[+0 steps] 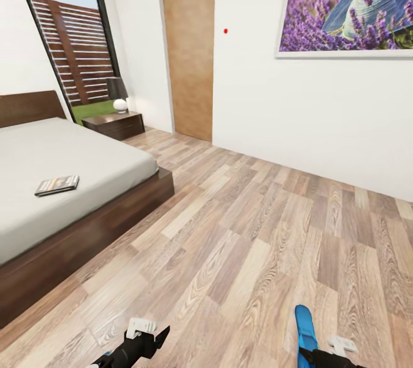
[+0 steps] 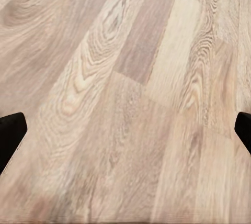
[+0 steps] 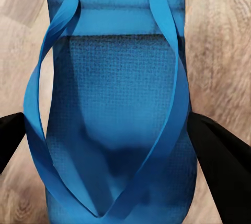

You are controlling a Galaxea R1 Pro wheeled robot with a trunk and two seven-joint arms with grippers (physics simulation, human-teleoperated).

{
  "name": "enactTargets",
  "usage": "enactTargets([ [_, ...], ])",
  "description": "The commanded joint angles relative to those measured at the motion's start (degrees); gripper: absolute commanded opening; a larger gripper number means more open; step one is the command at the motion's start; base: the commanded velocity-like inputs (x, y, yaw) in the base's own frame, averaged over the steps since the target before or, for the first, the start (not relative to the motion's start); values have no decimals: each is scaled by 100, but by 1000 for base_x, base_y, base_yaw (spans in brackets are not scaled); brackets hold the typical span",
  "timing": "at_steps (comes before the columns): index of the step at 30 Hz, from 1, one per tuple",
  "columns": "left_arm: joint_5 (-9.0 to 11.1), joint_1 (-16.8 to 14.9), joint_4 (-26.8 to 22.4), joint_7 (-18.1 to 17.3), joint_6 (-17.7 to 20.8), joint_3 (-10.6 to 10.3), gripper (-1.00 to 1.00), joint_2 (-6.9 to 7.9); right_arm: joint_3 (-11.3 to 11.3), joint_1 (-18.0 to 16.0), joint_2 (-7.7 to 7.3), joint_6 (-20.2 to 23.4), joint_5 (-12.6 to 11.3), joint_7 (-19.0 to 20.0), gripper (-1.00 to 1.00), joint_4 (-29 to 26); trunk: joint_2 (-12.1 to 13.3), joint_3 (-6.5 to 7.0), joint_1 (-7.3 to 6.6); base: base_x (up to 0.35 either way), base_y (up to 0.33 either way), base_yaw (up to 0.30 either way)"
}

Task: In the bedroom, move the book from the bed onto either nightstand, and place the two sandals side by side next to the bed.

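The book (image 1: 57, 185) lies flat on the pale grey mattress of the bed (image 1: 74, 152) at the left, near its foot-side edge. A dark nightstand (image 1: 115, 124) stands past the bed by the window, with a lamp on it. One blue sandal (image 1: 304, 328) is held low over the floor, and my right gripper (image 1: 314, 356) is shut on it. In the right wrist view the sandal (image 3: 112, 103) sits strap side up between the black fingers (image 3: 217, 156). My left gripper (image 1: 150, 338) is open over bare planks, its fingertips (image 2: 10, 135) wide apart. The second sandal is mostly out of view.
Light wood-plank floor (image 1: 258, 230) stretches from the bed to the white wall at the right. A wooden door panel (image 1: 188, 46) and a lavender picture (image 1: 347, 3) are on that wall. A black-shaded lamp (image 1: 118, 94) stands on the nightstand.
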Motion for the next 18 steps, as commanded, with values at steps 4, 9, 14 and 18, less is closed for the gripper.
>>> enactTargets([
  [4, 46, -5, 7, -35, 4, 7, 100, -1, -9, -1, -2, 12, -30, 24, -100, 0, -2, -5, -1, 0, 0, 276],
  [9, 46, -5, 8, -35, 4, 7, 100, -1, -9, -1, -2, 13, -30, 24, -100, 0, -2, -5, -1, 0, 0, 272],
  [14, 46, -5, 8, -35, 4, 7, 100, -1, -9, -1, -2, 12, -30, 24, -100, 0, -2, -5, -1, 0, 0, 268],
  [18, 46, -5, 5, -35, 4, 7, 100, -1, -9, -1, -2, 12, -27, 26, -100, 0, -2, -5, -1, 0, 0, 264],
])
